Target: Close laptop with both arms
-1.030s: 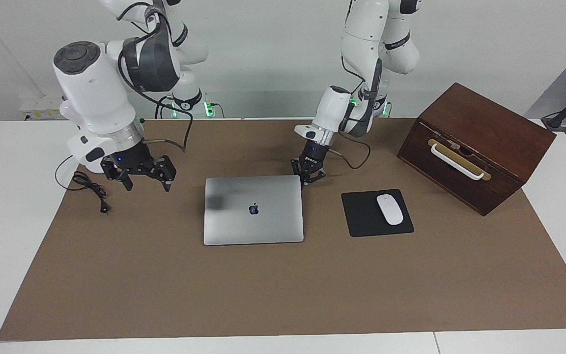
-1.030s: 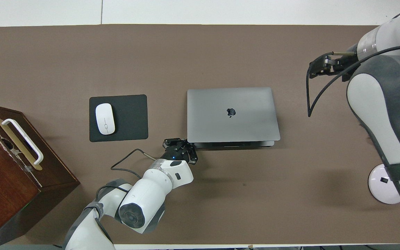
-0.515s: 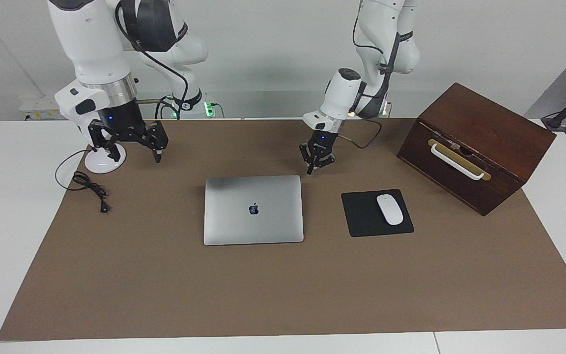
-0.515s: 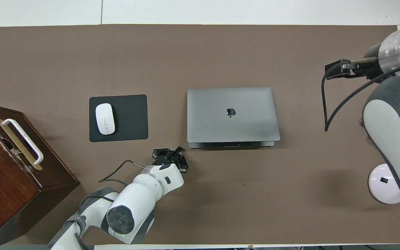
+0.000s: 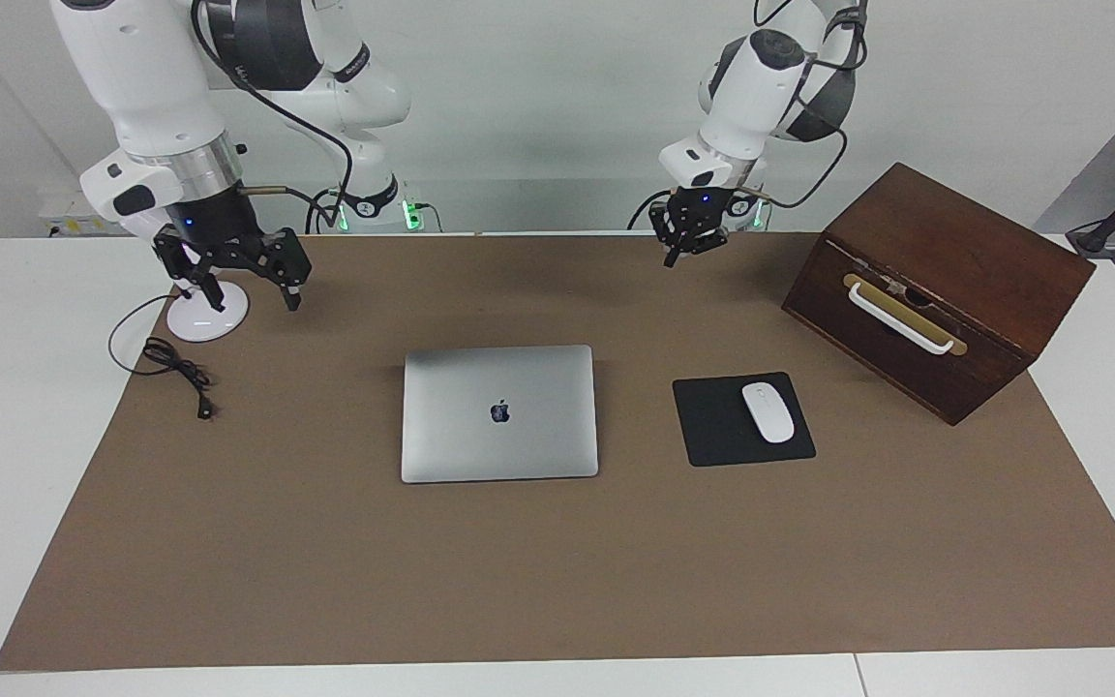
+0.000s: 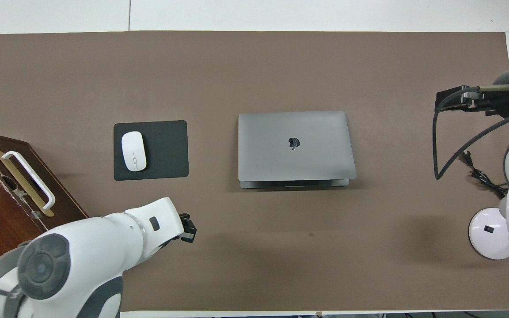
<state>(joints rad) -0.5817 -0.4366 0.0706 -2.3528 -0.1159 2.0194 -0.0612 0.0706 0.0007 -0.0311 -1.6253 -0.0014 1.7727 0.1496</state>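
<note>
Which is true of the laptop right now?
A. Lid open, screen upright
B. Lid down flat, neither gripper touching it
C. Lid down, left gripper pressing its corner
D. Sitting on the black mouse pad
B: the laptop lies lid-down with its logo up, while the left gripper and right gripper are raised clear of it.

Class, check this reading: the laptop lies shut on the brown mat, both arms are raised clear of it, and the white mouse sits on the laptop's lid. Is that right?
One detail is wrong. The white mouse sits on the black mouse pad, beside the laptop toward the left arm's end, not on its lid. The facing view shows this. The rest stands: the laptop is shut and both arms are raised clear.
</note>
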